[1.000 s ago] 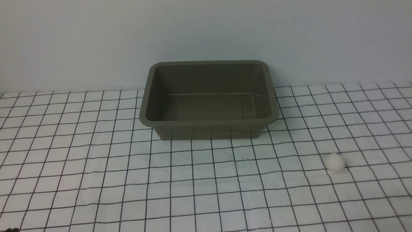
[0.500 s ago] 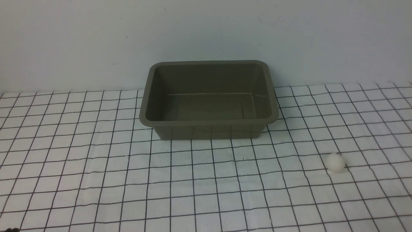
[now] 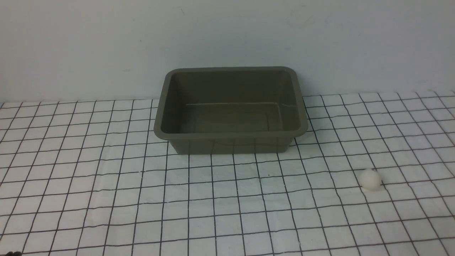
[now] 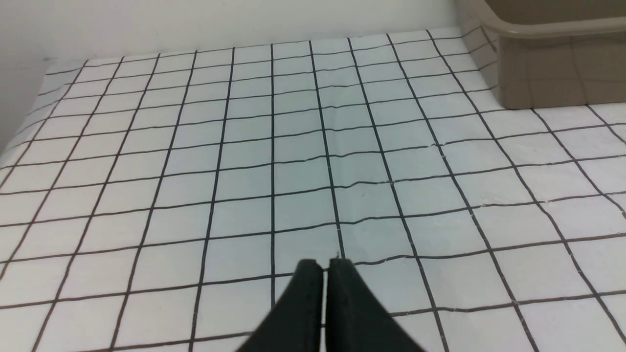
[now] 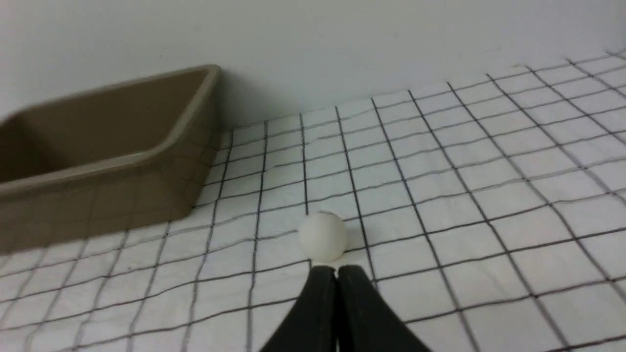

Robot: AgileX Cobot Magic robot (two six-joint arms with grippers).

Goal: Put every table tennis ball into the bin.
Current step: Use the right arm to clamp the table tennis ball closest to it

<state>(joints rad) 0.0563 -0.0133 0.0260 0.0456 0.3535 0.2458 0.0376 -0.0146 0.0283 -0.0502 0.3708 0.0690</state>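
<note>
Reaching for the ball (image 3: 370, 180) on the desk (image 3: 227, 227), right of the bin (image 3: 231, 136), you could knock it rolling: both the left fingers (image 4: 324, 269) and right fingers (image 5: 336, 274) are pressed together, so open the right ones first.

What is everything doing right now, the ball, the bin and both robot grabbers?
ball: resting on the grid surface, outside the bin
bin: upright, open-topped, no ball seen inside
left gripper: shut, holding nothing
right gripper: shut, holding nothing
</note>
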